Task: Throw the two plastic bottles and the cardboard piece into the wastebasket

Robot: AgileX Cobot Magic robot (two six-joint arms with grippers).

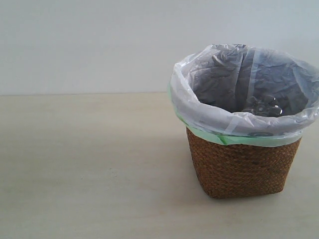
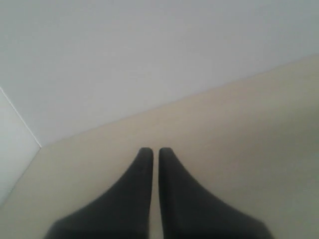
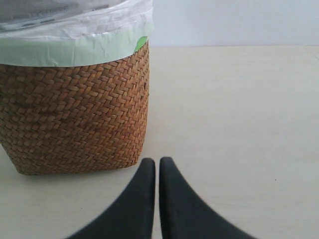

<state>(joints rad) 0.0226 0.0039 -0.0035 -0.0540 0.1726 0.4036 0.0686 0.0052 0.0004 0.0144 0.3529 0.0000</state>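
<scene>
Ext. view: wastebasket sits at the right of the frame, mid-height, its far edge running up to the right border. Brown woven wicker, tapering toward the base, standing upright on the pale table. Translucent white bag lines it and folds out over the rim, w/ a green band showing just above the wicker. Down inside the bag, toward the right, there's a dark lumpy shape w/ small highlights. It's too small and dim to say whether it's the cardboard piece or a bottle, and the two bottles can't be made out in any view. The rest of the tabletop, left and centre of the frame, is plain pale surface, w/ a grey-white wall behind. L wrist cam: left gripper has its dark fingers pressed together w/ only a hairline slit btwn the tips, nothing pinched; it's over bare table near a wall corner. R wrist cam: right gripper is the same, tips pressed together and pinching nothing, and it's near the basket's wicker side but apart from it, not touching.
</scene>
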